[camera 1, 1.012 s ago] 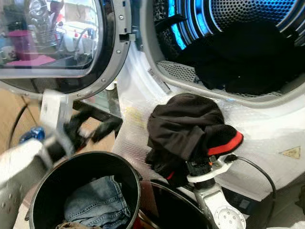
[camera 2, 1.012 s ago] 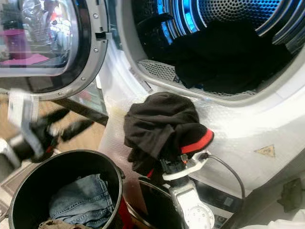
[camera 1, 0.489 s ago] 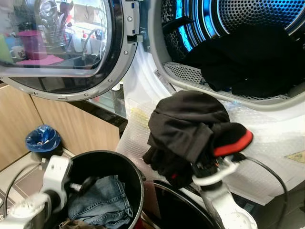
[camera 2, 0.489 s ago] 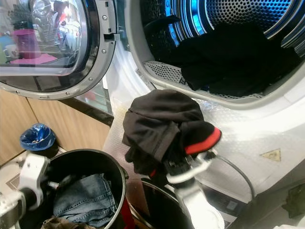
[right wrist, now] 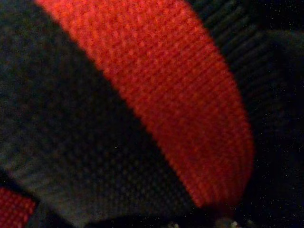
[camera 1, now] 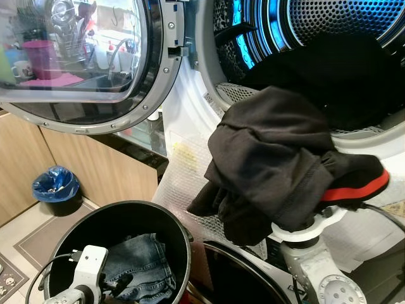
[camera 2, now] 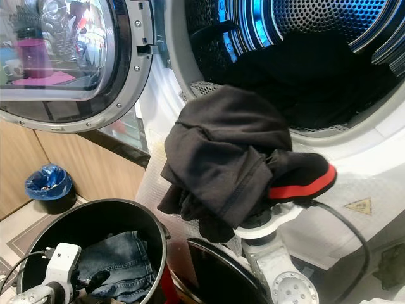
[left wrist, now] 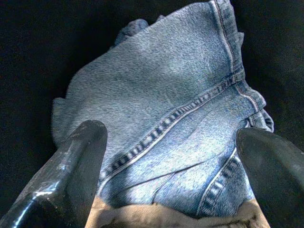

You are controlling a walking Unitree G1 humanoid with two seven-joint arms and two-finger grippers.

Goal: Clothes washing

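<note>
My right claw (camera 1: 304, 221) carries the black garment with the red band (camera 1: 278, 161) at centre frame; the cloth covers its fingers, so I cannot tell their state beyond the load hanging from them. The drum opening (camera 1: 329, 63) lies up and right of the bundle, near it, dark laundry already inside. My left claw (left wrist: 175, 156) hangs spread wide over the jeans (left wrist: 166, 118) in the black bucket (camera 1: 158, 218), lower left. The washer door (camera 1: 82, 57) stands open at upper left.
</note>
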